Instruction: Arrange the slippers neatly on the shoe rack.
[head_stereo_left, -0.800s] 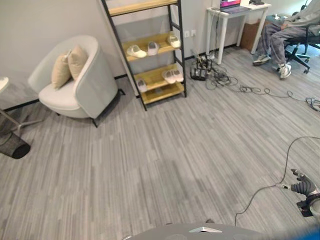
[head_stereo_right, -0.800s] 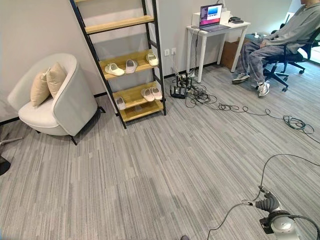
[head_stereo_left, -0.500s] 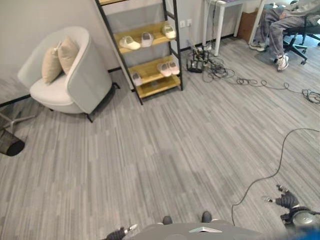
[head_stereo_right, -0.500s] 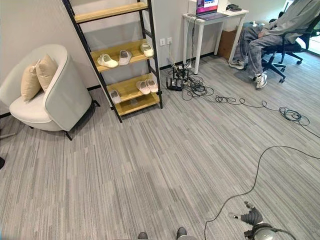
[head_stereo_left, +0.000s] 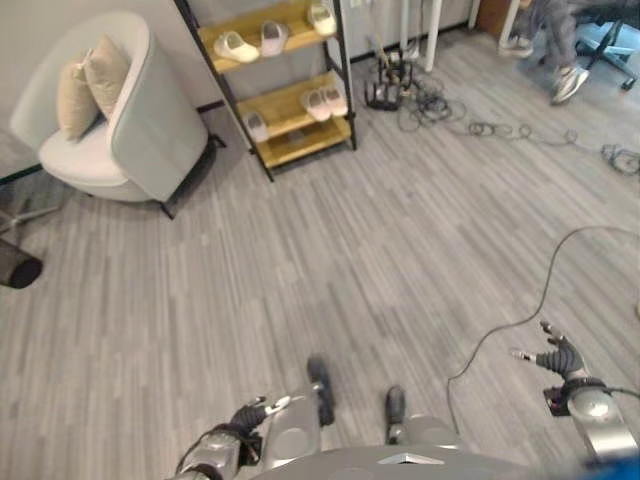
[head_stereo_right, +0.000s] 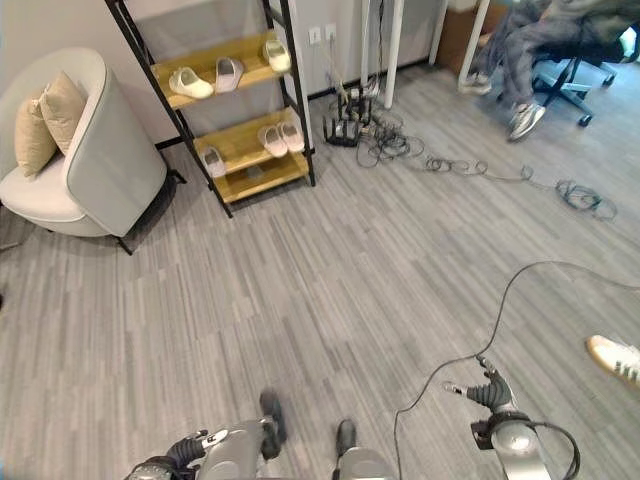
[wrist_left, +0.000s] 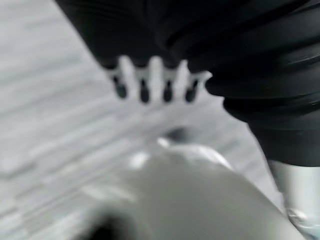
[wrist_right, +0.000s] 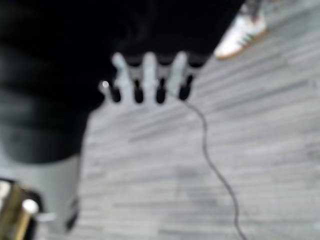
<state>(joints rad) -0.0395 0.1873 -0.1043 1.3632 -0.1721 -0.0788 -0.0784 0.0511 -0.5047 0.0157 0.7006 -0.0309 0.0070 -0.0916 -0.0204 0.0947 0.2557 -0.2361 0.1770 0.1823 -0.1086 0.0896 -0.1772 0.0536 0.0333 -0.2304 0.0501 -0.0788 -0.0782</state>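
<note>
The black-framed shoe rack (head_stereo_left: 300, 148) with wooden shelves stands far ahead against the wall. Pale slippers lie on it: three singles (head_stereo_left: 235, 46) spread along the upper shelf. On the shelf below are one small slipper (head_stereo_left: 253, 125) and a pair side by side (head_stereo_left: 321, 102). My left hand (head_stereo_left: 240, 420) hangs low at my left side, its fingers (wrist_left: 150, 85) straight and holding nothing. My right hand (head_stereo_left: 558, 355) hangs at my right side over the floor, fingers (wrist_right: 150, 80) spread straight, also empty. Both hands are far from the rack.
A white armchair (head_stereo_left: 110, 130) with two cushions stands left of the rack. A tangle of cables (head_stereo_left: 440, 105) lies on the floor right of it. A seated person's feet (head_stereo_left: 568, 85) are at the far right. Another person's white shoe (head_stereo_right: 615, 357) is close to my right.
The camera has tipped down, so the rack and chair sit higher in the picture. Both hands now show low at my sides, and a white shoe has come in at the right edge.
</note>
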